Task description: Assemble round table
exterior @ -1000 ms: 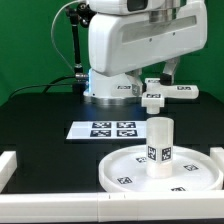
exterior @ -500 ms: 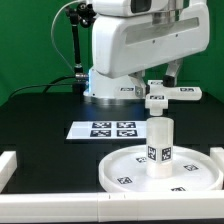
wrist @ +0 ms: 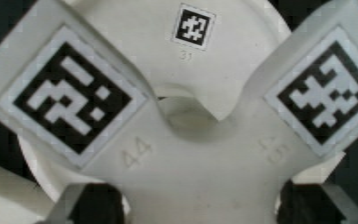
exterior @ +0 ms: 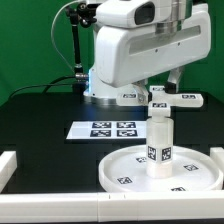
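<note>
In the exterior view, you see the arm (exterior: 130,50) holding the cross-shaped piece (exterior: 160,100) level in the air. It hangs straight over the cylinder (exterior: 158,142), close to its top, but you cannot tell whether the two touch. The cylinder stands upright near the middle of the round disc (exterior: 120,172), which lies flat on the black mat (exterior: 40,120). The marker board (exterior: 103,129) lies apart from the disc, toward the exterior view's left.

In the wrist view, the cross-shaped piece fills your picture, with large tags on two of its limbs and a smaller tag between them. The gripper (wrist: 197,205) is clamped on this piece, with one dark finger (wrist: 91,205) pressed against each side of its body.
</note>
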You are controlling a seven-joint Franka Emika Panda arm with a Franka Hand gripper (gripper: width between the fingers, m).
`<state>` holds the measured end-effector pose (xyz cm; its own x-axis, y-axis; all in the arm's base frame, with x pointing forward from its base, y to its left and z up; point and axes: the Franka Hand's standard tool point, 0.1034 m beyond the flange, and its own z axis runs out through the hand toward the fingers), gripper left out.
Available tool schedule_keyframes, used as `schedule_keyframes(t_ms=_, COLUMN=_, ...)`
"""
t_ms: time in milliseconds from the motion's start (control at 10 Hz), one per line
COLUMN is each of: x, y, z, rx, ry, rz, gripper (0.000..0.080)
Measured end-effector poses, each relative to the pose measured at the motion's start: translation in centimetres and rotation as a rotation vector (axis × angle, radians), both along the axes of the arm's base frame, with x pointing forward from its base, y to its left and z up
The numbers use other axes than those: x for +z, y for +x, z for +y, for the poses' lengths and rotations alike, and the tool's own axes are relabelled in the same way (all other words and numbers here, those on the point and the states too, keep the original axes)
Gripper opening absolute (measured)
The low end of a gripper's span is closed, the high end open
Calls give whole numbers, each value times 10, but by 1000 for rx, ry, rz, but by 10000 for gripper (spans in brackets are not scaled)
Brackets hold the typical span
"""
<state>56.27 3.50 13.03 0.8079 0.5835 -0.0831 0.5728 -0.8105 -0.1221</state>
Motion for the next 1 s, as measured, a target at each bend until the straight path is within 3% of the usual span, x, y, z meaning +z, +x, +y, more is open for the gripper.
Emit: schedule_keyframes(t_ms=1000, x=-15, y=1, z=-5, rx=-2, ry=-4, rz=-47, gripper=429)
